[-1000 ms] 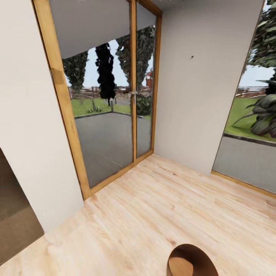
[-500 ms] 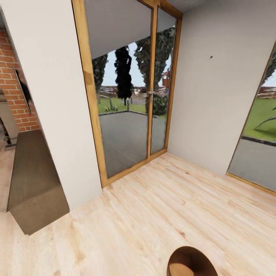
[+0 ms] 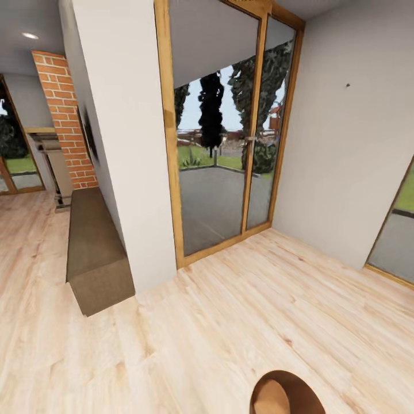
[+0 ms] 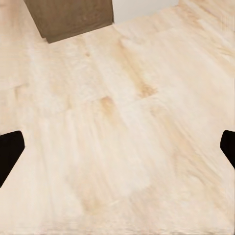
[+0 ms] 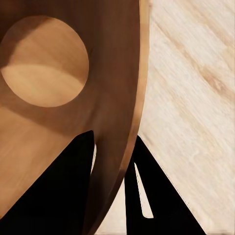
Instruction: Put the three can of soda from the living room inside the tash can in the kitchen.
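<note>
Pale plank floor (image 3: 230, 322) underfoot, mid-drive by the look of it, with a round bin, brown outside and orange-brown inside (image 3: 286, 394), at the bottom edge of the head view, right of centre.

Left gripper (image 4: 122, 142) spread wide over bare planks, nothing between its dark tips. Right gripper (image 5: 113, 136) pinched on the bin's wall, one finger inside the rim and one outside; bin floor bare where visible.

Probably a carrying leg, so best done slowly: keep the bin level and close to the trunk, hold the pinch firm on the thin rim, and avoid sharp turns that could swing it out of so narrow a grip. Steer wide of the wall corner and the low box at left centre. Keep the free left arm tucked until a can needs picking.

Across the head view from the left: red brick fireplace column (image 3: 63, 123) at upper left, low brown box-shaped bench (image 3: 95, 253) below it, white wall pier (image 3: 126, 144), tall wood-framed glass doors (image 3: 224, 144) at centre showing dark trees and lawn outside, plain white wall (image 3: 345, 144) at right. Smooth, level boards, fair for rolling.
</note>
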Controlling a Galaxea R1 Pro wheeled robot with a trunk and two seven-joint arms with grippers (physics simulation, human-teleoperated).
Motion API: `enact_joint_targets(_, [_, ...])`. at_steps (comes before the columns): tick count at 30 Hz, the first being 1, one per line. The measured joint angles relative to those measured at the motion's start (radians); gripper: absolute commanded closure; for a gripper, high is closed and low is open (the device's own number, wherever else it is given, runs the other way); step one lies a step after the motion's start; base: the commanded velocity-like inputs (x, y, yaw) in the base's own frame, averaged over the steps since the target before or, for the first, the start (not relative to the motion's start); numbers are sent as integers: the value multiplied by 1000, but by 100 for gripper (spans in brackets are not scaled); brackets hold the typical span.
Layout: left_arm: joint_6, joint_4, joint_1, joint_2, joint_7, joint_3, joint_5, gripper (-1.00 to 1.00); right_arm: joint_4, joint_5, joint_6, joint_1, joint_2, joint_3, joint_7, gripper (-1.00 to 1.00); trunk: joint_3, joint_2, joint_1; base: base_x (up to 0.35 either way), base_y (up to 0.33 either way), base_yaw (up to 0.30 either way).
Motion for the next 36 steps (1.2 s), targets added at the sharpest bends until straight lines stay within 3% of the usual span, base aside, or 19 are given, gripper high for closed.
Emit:
enact_joint_targets(26, [1,1,0,0,1,0,-1,-100,3,1,0,0,0,3,0,100,0,0,0,-325,0,255])
enact_joint_targets(36, [-1,1,0,3,-9,3,1,-100,10,1,0,-1,0,2,0,100,0,0,0,-79,0,61])
